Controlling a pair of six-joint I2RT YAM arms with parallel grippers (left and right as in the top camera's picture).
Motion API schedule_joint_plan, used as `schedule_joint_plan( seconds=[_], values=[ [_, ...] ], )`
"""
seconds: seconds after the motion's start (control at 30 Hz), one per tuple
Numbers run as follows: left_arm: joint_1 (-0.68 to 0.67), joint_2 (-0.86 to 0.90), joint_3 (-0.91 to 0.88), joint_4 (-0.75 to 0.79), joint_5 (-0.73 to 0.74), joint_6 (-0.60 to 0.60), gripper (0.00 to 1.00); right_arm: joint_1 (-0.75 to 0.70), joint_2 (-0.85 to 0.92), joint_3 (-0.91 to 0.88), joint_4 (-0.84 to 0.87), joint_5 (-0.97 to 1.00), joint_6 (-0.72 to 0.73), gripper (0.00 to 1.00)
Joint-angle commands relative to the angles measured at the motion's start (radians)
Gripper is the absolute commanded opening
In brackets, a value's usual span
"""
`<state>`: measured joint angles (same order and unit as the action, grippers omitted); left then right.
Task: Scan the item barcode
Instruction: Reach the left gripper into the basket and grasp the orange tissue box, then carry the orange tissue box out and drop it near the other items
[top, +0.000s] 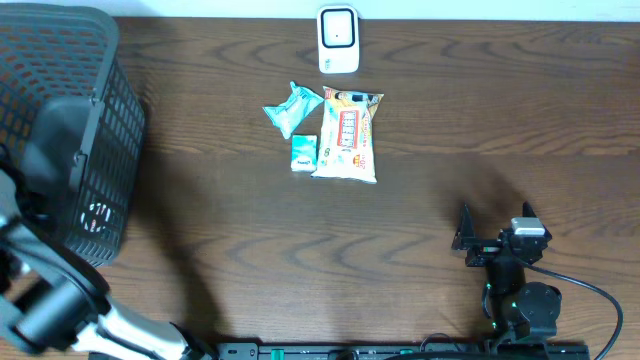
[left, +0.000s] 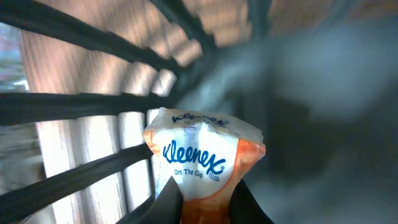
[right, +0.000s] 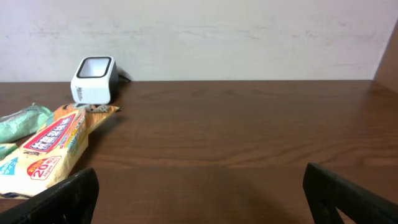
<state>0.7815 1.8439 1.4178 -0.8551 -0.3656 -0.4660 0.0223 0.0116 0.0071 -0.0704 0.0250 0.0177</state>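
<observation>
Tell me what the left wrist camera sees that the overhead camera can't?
Only the left wrist view shows the Kleenex pack, pinched by the left gripper. Only the overhead view shows the white scanner, the snack bag, the teal packet and the open right gripper. Both show the grey basket: from outside in the overhead view, and as bars up close in the wrist view.
</observation>
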Motion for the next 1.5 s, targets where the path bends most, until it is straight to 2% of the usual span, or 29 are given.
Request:
schedule_joint_plan(
  seconds=[0.0, 0.1, 0.23, 0.3, 0.4, 0.57, 0.63, 0.73, 0.87, 0.9, 1.07, 1.37, 1.4, 1.43, 1.47],
  values=[
    [-0.029, -0.238, 0.051, 0.039, 0.050, 0.012, 0.07, 0.004, -0.006, -0.002, -0.004, -0.001, 0.011, 0.99],
    [-0.059, -0.411, 0.051, 0.136, 0.229, 0.012, 0.07, 0.004, -0.006, -0.002, -0.004, -0.001, 0.011, 0.99],
    [-0.103, -0.540, 0.051, 0.265, 0.436, 0.012, 0.07, 0.004, -0.006, -0.002, -0.004, -0.001, 0.011, 0.99],
    [-0.165, -0.602, 0.051, 0.344, 0.560, 0.011, 0.07, 0.004, -0.006, -0.002, -0.004, -0.001, 0.011, 0.99],
    [-0.309, -0.633, 0.051, 0.394, 0.644, 0.011, 0.08, 0.004, -0.006, -0.002, -0.004, -0.001, 0.011, 0.99],
    [-0.626, -0.569, 0.039, 0.389, 0.642, 0.028, 0.08, 0.004, -0.006, -0.002, -0.004, -0.001, 0.011, 0.99],
    [-0.703, -0.524, 0.039, 0.390, 0.642, 0.039, 0.07, 0.004, -0.006, -0.002, -0.004, -0.001, 0.011, 0.99],
    [-0.843, -0.396, 0.039, 0.378, 0.642, 0.144, 0.07, 0.004, -0.006, -0.002, -0.004, -0.001, 0.011, 0.99],
    [-0.943, -0.234, 0.039, 0.316, 0.642, 0.282, 0.08, 0.004, -0.006, -0.002, -0.004, -0.001, 0.011, 0.99],
    [-0.982, -0.115, 0.039, 0.275, 0.641, 0.294, 0.07, 0.004, -0.006, -0.002, -0.004, -0.001, 0.011, 0.99],
    [-1.007, 0.060, 0.039, 0.252, 0.554, 0.294, 0.08, 0.004, -0.006, -0.002, -0.004, -0.001, 0.011, 0.99],
    [-1.007, 0.163, 0.039, 0.222, 0.553, 0.285, 0.09, 0.004, -0.006, -0.002, -0.004, -0.001, 0.011, 0.99],
    [-1.007, 0.163, 0.039, 0.221, 0.553, 0.285, 0.17, 0.004, -0.006, -0.002, -0.004, -0.002, 0.011, 0.99],
    [-1.007, 0.163, 0.039, 0.219, 0.553, 0.286, 0.33, 0.004, -0.006, -0.002, -0.004, -0.001, 0.011, 0.99],
    [-1.007, 0.163, 0.039, 0.219, 0.553, 0.286, 0.40, 0.004, -0.006, -0.002, -0.004, -0.001, 0.011, 0.99]
  ],
)
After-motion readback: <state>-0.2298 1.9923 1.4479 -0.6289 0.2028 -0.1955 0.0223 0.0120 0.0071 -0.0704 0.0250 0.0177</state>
